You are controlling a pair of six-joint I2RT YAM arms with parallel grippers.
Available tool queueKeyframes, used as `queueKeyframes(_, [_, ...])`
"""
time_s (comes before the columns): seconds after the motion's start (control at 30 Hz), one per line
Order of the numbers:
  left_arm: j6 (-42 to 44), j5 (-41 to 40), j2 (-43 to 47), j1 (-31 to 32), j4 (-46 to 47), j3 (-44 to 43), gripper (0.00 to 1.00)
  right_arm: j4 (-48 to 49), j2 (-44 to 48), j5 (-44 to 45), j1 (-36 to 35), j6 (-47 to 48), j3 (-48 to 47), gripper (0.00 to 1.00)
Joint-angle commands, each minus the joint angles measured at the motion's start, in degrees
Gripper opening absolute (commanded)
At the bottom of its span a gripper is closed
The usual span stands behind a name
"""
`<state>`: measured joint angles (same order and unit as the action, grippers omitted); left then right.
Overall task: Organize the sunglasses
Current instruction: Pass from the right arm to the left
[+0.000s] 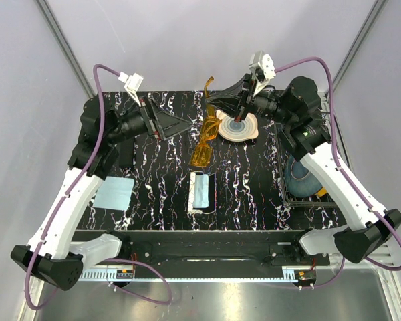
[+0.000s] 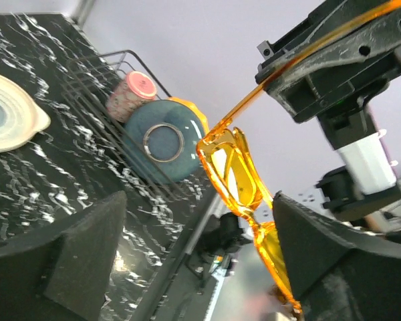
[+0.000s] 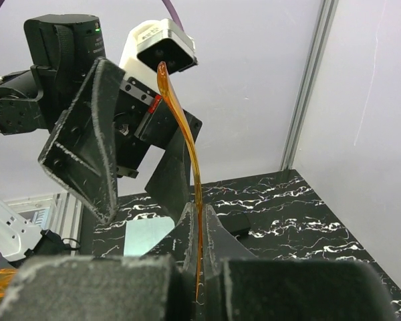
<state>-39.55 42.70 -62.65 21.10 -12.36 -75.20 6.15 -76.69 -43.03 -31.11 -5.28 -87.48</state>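
Observation:
The sunglasses [image 1: 204, 142], with amber lenses and thin amber arms, hang above the middle of the table. My right gripper [image 1: 214, 100] is shut on one of their arms, which shows as a thin amber strip [image 3: 194, 180] running up from between my closed fingertips [image 3: 201, 224]. My left gripper [image 1: 182, 124] is open just left of the sunglasses. In the left wrist view the lenses [image 2: 232, 170] hang between its fingers, close against the right finger [image 2: 327, 247]. The white oblong box [image 1: 202, 192] lies open below them on the table.
A pale plate [image 1: 238, 127] lies under the right gripper. A wire rack [image 1: 284, 190] at the right holds a blue bowl [image 1: 301, 175] and a pink cup [image 2: 132, 90]. A light blue cloth [image 1: 113, 194] lies at the left. A small flat black object [image 3: 237, 222] lies on the table.

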Motion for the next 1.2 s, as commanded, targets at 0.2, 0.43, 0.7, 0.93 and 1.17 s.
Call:
queueKeyframes(0.2, [-15.38, 15.21, -6.34, -0.71, 7.08, 0.75, 0.74, 1.49, -0.22, 1.72, -1.32, 2.64, -1.29, 0.0])
queueKeyframes(0.43, [-25.03, 20.84, -6.61, -0.71, 19.1, 3.65, 0.62, 1.85, -1.1, 3.12, -1.32, 3.17, -0.85, 0.0])
queueKeyframes(0.7, [-25.76, 22.08, -7.66, -0.1, 18.52, 3.92, 0.51, 1.67, -1.45, 4.26, -1.41, 3.87, 0.38, 0.0])
queueKeyframes(0.93, [-23.9, 21.11, -9.15, 0.17, 12.8, 3.83, 0.44, 2.37, -1.98, 4.27, -1.58, 4.14, 0.21, 0.0])
queueKeyframes(1.17, [-22.77, 20.5, -9.59, 0.17, 9.82, 4.01, 0.53, 2.72, -2.42, 4.71, -1.67, 4.4, 0.47, 0.0])
